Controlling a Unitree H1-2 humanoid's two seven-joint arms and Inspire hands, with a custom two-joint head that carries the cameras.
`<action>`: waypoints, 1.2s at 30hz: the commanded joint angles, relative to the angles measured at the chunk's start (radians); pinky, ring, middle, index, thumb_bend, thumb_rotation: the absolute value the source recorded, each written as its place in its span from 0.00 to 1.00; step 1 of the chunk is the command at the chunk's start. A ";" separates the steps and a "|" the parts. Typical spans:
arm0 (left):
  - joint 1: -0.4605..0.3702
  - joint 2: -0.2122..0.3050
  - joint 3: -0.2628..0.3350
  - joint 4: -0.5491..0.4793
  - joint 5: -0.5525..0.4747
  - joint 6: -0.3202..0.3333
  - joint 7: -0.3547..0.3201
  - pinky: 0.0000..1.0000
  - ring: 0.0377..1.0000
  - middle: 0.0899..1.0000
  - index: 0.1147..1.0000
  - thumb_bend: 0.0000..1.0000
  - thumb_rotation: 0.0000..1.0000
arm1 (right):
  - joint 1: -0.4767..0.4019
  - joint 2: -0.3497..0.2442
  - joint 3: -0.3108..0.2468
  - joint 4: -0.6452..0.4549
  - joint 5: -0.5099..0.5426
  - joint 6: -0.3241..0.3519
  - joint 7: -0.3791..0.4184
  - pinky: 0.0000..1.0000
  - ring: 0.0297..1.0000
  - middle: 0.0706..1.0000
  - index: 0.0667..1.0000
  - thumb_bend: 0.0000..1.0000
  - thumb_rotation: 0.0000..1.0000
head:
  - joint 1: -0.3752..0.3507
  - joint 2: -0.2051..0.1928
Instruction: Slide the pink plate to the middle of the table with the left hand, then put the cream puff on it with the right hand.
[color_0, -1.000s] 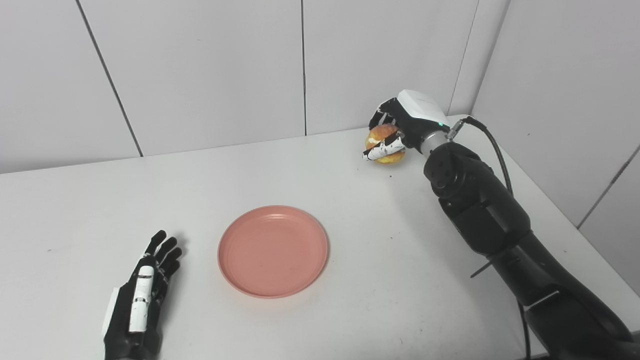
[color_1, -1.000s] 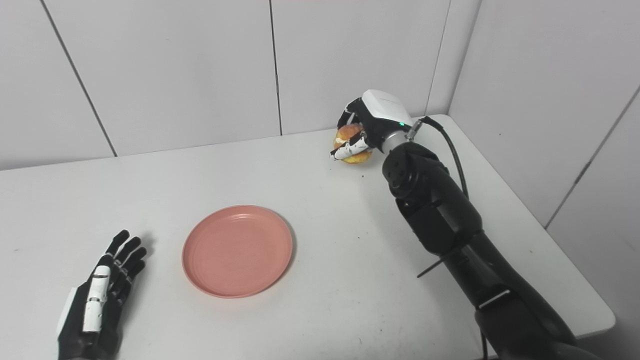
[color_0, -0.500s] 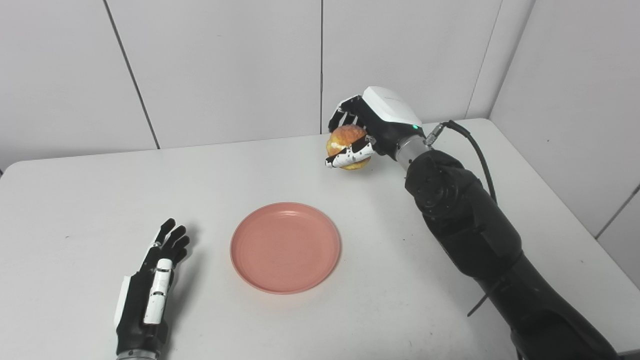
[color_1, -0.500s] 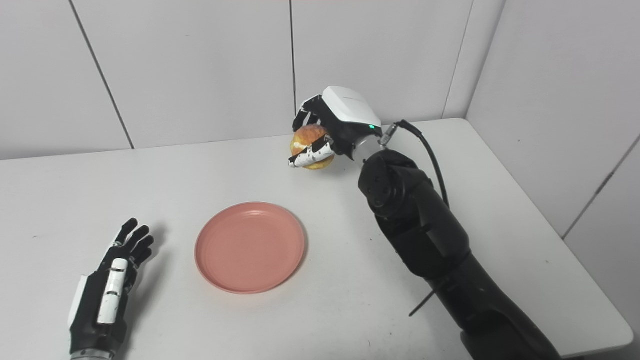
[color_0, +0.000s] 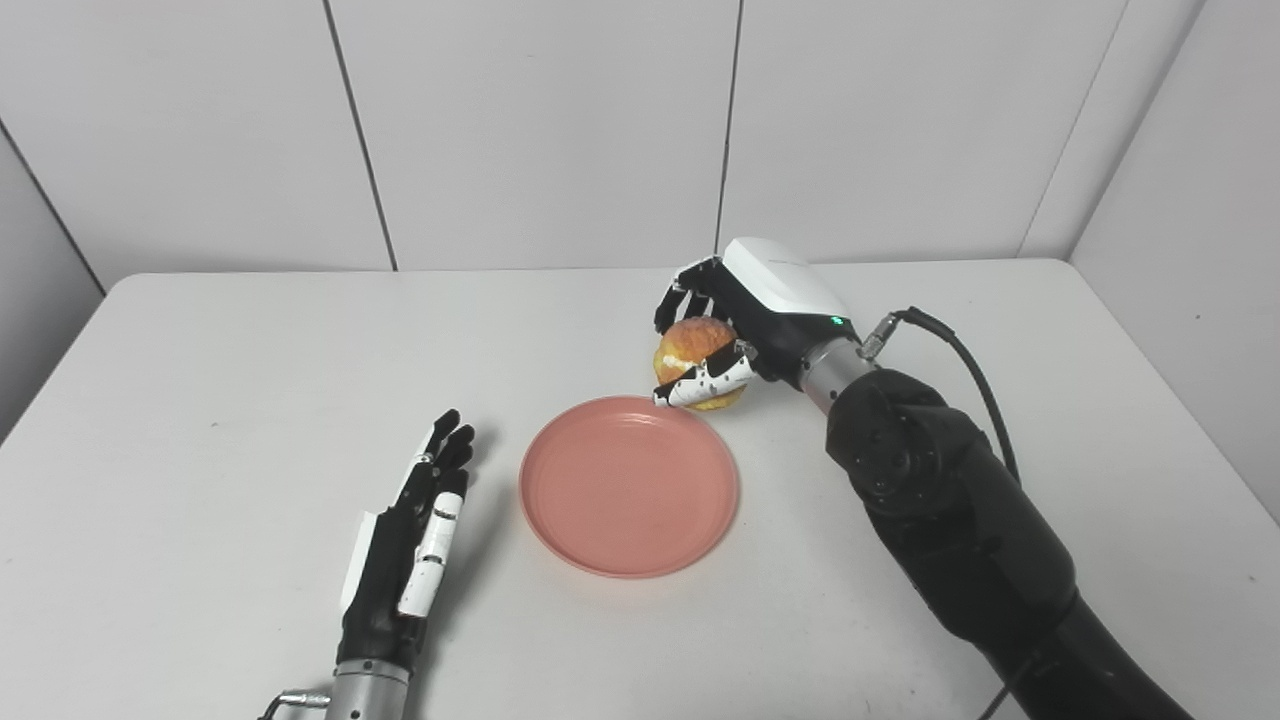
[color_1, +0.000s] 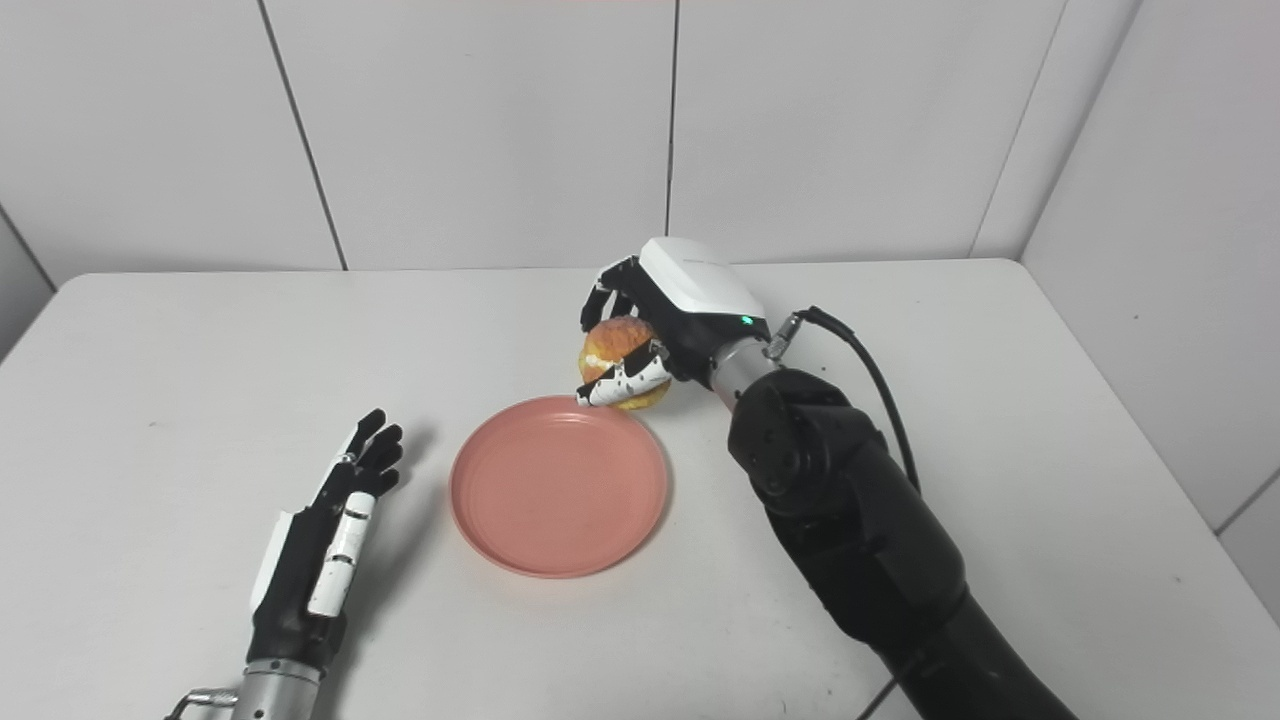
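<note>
The pink plate (color_0: 628, 484) lies flat near the middle of the white table (color_0: 200, 360) and holds nothing. My right hand (color_0: 735, 320) is shut on the golden cream puff (color_0: 690, 345) and holds it in the air just beyond the plate's far right rim. The same hand (color_1: 665, 320) and the cream puff (color_1: 612, 348) show in the right eye view, with the plate (color_1: 558, 485) below. My left hand (color_0: 410, 535) is open and empty, fingers straight, flat over the table just left of the plate, apart from it.
White wall panels close off the table at the back and right. The table's right edge (color_1: 1130, 400) runs beside my right arm. A black cable (color_0: 960, 345) loops from the right wrist.
The camera view has shifted. My right hand has carried the cream puff from the far right of the table toward the plate's far rim. The left hand stays open beside the plate.
</note>
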 joint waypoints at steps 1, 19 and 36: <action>0.046 -0.036 -0.007 -0.034 0.022 -0.012 0.025 0.93 0.93 0.92 0.91 0.43 0.92 | -0.026 0.015 0.000 -0.031 -0.008 -0.040 -0.011 0.29 0.36 0.42 0.45 0.51 0.13 | 0.013 0.003; 0.039 -0.061 -0.036 -0.062 0.067 0.029 0.063 0.90 0.91 0.90 0.88 0.42 0.92 | 0.046 0.071 0.075 0.065 -0.035 -0.091 -0.027 0.28 0.35 0.42 0.45 0.51 0.13 | 0.055 0.025; 0.044 -0.067 -0.056 -0.080 0.079 0.056 0.080 0.89 0.90 0.90 0.88 0.43 0.93 | 0.048 0.131 0.104 0.243 -0.050 -0.173 -0.120 0.31 0.39 0.46 0.45 0.51 0.13 | 0.064 0.034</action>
